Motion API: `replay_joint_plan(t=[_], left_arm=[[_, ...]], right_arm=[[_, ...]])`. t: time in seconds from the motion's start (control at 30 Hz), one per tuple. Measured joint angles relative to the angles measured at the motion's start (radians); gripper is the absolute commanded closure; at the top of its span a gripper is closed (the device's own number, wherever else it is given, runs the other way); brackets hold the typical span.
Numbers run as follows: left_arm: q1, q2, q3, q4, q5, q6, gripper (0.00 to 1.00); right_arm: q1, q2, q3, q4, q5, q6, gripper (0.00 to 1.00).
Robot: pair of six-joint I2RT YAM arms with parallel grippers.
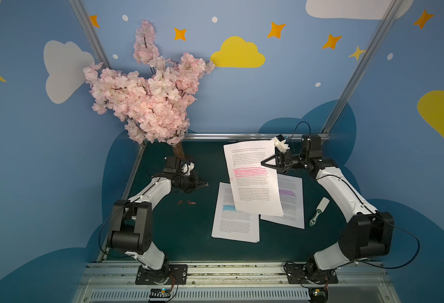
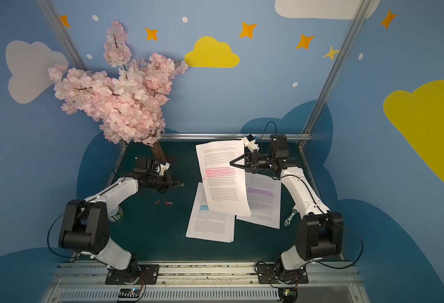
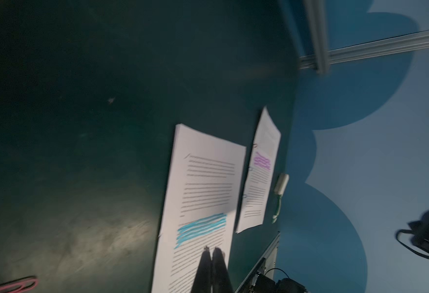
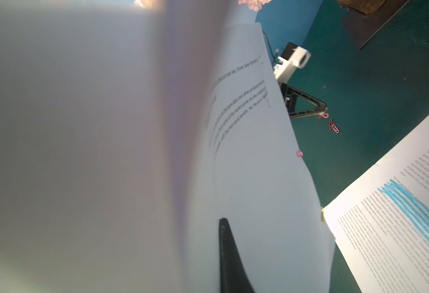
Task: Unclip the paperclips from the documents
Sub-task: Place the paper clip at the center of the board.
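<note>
Blue walls point(image 1: 268, 105) painted with clouds and stars enclose a dark green mat point(image 1: 184, 236). A pink blossom tree point(image 1: 147, 97) stands at the mat's far left corner.

Left arm: the left gripper point(image 1: 206, 185) hangs over bare mat near the trunk, well apart from the documents. The wrist view shows its fingers point(image 3: 217, 266) pressed together. Cannot tell whether anything sits between the tips.

Right arm: the right gripper point(image 1: 265, 162) pinches the right edge of the pink document point(image 1: 252, 183). That document is lifted off the mat, tilted, and hangs over the other two. In the right wrist view one black finger point(image 4: 227, 253) lies against the sheet; the other is hidden behind paper.

The blue document point(image 1: 235, 220) lies flat mid-mat, its far part under the raised one. The purple document point(image 1: 290, 204) lies flat just to its right with a narrow gap between them, and is also partly covered.

A white-and-green tool point(image 1: 319, 211) lies on the mat just right of the purple document.

Paperclips:
- A pink clip point(image 1: 231, 179) sits on the left edge of the pink document.
- A yellowish clip point(image 1: 236, 202) sits lower on the same edge.
- Small clips point(image 3: 245, 195) sit along one edge of the purple document.
- Three loose clips point(image 1: 189, 202), red and pink, lie close together on the mat near the left gripper.
</note>
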Motion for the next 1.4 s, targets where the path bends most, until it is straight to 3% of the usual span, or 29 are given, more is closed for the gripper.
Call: replay_joint_plan(t=[0.23, 0.33, 0.4, 0.47, 0.5, 0.57, 0.8, 1.03, 1.23, 1.4], left_arm=[[0.000, 0.106, -0.012, -0.068, -0.173, 0.043, 0.95], [0.002, 0.120, -0.003, -0.077, -0.244, 0.054, 0.85], [0.005, 0.134, -0.001, -0.076, -0.283, 0.061, 0.69], [0.008, 0.138, 0.005, -0.075, -0.283, 0.066, 0.33], [0.008, 0.136, 0.016, -0.074, -0.288, 0.069, 0.22], [0.003, 0.128, 0.034, -0.072, -0.298, 0.072, 0.10], [0.008, 0.043, 0.052, -0.181, -0.422, 0.113, 0.08], [0.000, -0.161, 0.178, -0.253, -0.441, 0.154, 0.06], [-0.011, -0.254, 0.189, -0.186, -0.301, 0.166, 0.08], [-0.015, -0.315, 0.057, 0.117, -0.092, 0.065, 0.08]], right_arm=[[0.067, 0.006, 0.054, -0.171, 0.061, -0.101, 1.00], [0.081, 0.006, 0.084, -0.233, 0.083, -0.139, 1.00], [0.082, 0.006, 0.094, -0.263, 0.096, -0.158, 1.00], [0.082, 0.006, 0.095, -0.292, 0.106, -0.173, 1.00], [0.082, 0.006, 0.095, -0.307, 0.111, -0.180, 1.00], [0.082, 0.006, 0.095, -0.334, 0.121, -0.195, 1.00], [0.082, 0.019, 0.182, -0.411, 0.154, -0.224, 1.00], [0.093, 0.057, 0.310, -0.410, 0.161, -0.229, 1.00], [0.126, 0.097, 0.325, -0.388, 0.157, -0.203, 1.00], [0.141, 0.110, 0.325, -0.311, 0.126, -0.132, 1.00]])
